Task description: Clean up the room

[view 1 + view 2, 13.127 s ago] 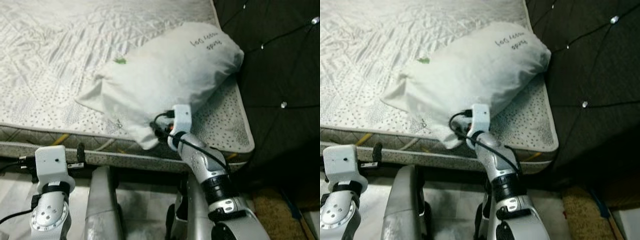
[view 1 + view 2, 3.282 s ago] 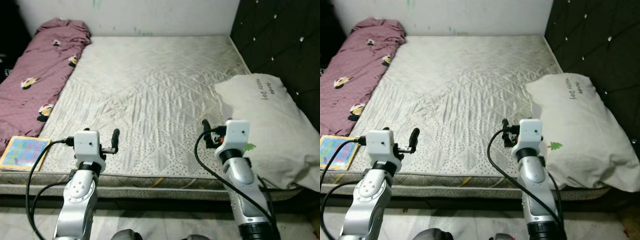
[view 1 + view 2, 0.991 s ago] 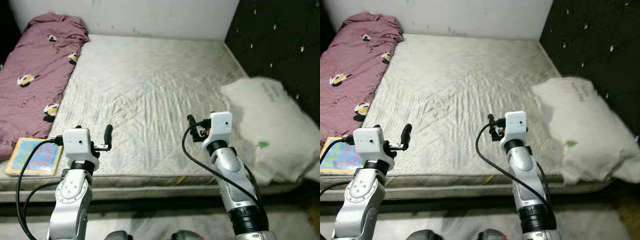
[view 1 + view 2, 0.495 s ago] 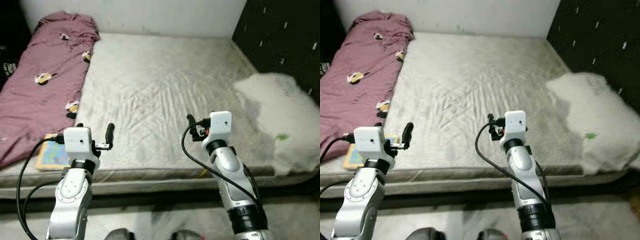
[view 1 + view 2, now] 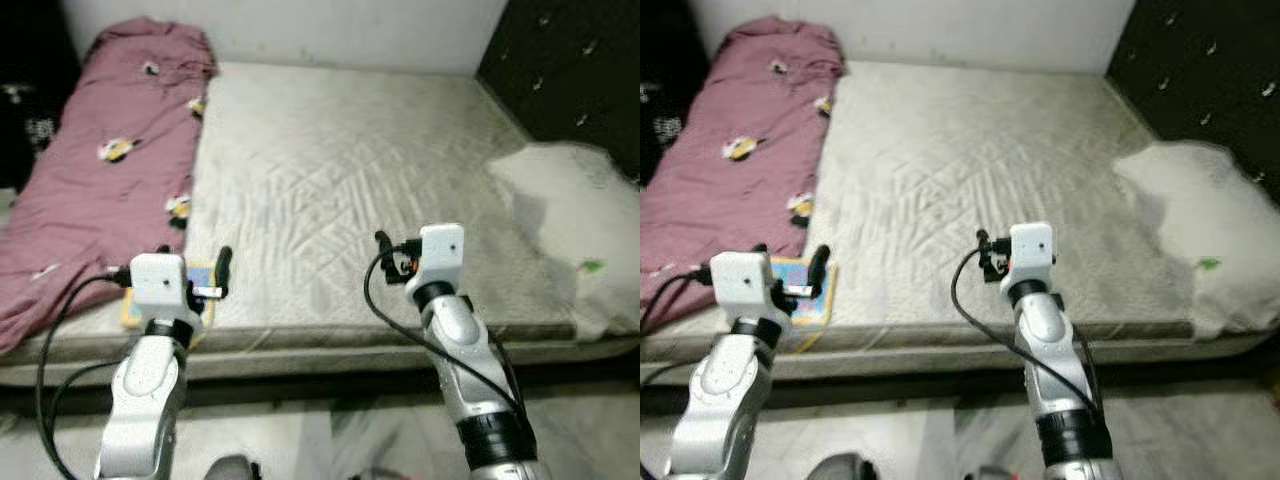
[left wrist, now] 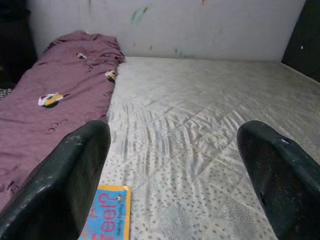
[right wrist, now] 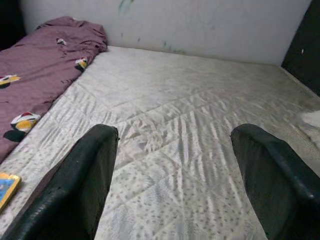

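A bare quilted mattress [image 5: 330, 170] lies before me. Along its left side stretches a crumpled purple blanket [image 5: 100, 170] with small prints. A white pillow [image 5: 575, 230] rests at the right end by the dark headboard. A colourful book [image 5: 805, 277] lies flat at the mattress's front left edge, just beyond my left gripper [image 5: 222, 262]. That gripper is open and holds nothing; the book [image 6: 107, 215] is below its fingers in the left wrist view. My right gripper [image 5: 382, 241] hovers open over the front middle of the mattress, also holding nothing.
A black tufted headboard [image 5: 580, 70] rises at the right. A pale wall [image 5: 300, 30] runs behind the bed. Light floor [image 5: 300, 440] lies between me and the mattress's front edge. Something dark [image 5: 30, 110] stands left of the blanket.
The camera has swung left: the pillow sits further right in the picture, and more of the blanket and book show. Both arms have moved up to a raised pose.
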